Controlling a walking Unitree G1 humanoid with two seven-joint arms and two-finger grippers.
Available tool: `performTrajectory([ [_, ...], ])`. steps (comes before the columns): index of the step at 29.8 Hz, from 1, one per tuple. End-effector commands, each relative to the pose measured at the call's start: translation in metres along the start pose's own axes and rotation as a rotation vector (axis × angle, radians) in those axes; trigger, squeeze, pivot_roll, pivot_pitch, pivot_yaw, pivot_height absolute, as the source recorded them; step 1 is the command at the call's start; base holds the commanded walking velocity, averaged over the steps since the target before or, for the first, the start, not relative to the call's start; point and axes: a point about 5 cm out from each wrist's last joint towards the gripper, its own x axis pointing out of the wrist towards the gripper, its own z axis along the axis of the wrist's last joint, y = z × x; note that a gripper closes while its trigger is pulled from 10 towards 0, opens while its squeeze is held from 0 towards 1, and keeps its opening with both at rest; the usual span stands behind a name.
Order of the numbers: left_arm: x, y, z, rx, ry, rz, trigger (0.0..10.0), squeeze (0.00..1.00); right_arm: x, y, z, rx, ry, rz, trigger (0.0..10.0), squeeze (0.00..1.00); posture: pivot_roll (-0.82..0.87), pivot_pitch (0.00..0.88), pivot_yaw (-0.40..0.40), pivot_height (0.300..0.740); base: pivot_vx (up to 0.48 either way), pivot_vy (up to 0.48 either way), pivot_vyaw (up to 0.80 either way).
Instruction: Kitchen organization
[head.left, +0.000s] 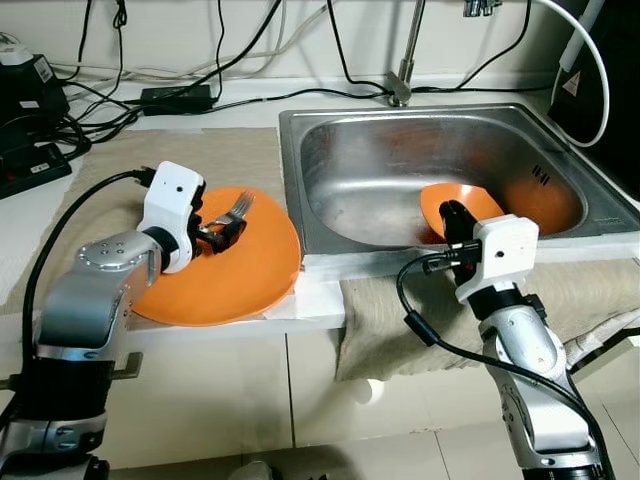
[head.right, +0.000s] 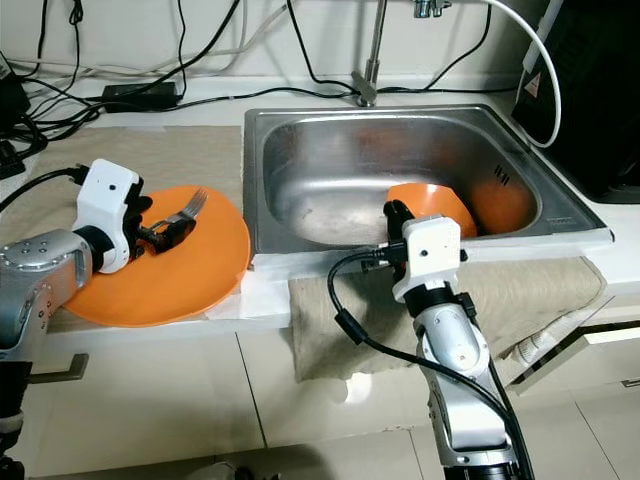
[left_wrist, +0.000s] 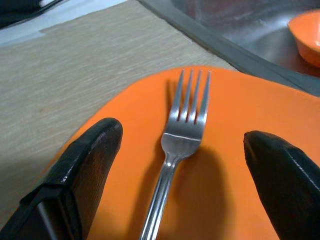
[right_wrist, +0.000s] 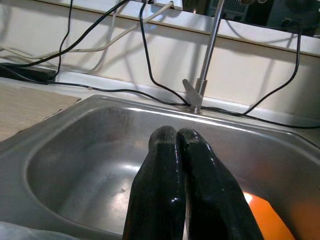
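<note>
The left hand, released, straddles the fork on the orange plate near the worktop's front edge; next it must clench.

Home kitchen, by the look of it. Stainless sink set in a white counter, w/ a metal tap at the back wall. Orange plate w/ a fork on it sits beside the basin; an orange bowl lies inside. Beige cloth mat on the worktop, white cabinet fronts below. Black cables and what may be a power adapter run along the wall.
</note>
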Motion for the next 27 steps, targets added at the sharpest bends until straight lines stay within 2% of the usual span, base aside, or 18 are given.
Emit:
performTrajectory([
  [1,-0.002,-0.002,0.007,0.033,0.005,-0.037,10.0,0.00,0.000,-0.002,-0.002,0.005,0.013,-0.008,10.0,0.00,0.03,0.000,0.029,0.740,0.000,0.000,0.00],
  [6,-0.004,0.001,0.001,0.056,0.046,-0.067,10.0,0.00,0.000,-0.001,-0.003,0.011,0.013,-0.010,10.0,0.00,0.03,0.001,0.034,0.740,0.000,0.000,0.00],
  [10,-0.002,0.002,0.000,0.043,0.051,-0.079,10.0,0.00,0.001,-0.001,-0.002,0.017,0.011,-0.011,10.0,0.00,0.03,0.001,0.034,0.740,0.000,0.000,0.00],
  [22,0.008,0.006,-0.017,0.032,0.107,-0.038,10.0,0.00,0.004,0.001,0.003,0.031,-0.002,0.008,10.0,0.00,0.02,0.007,0.030,0.740,0.000,0.000,0.00],
  [25,0.011,0.009,-0.025,0.012,0.147,-0.028,10.0,0.00,0.004,0.002,0.003,0.033,-0.001,0.016,10.0,0.00,0.02,0.009,0.027,0.740,0.000,0.000,0.00],
  [26,0.013,0.010,-0.030,-0.003,0.165,-0.029,1.5,0.00,0.005,0.002,0.003,0.033,0.000,0.018,10.0,0.00,0.02,0.009,0.027,0.740,0.000,0.000,0.00],
  [27,0.013,0.011,-0.031,-0.010,0.170,-0.029,0.0,0.00,0.005,0.002,0.003,0.033,0.001,0.020,10.0,0.00,0.02,0.010,0.026,0.740,0.000,0.000,0.00],
])
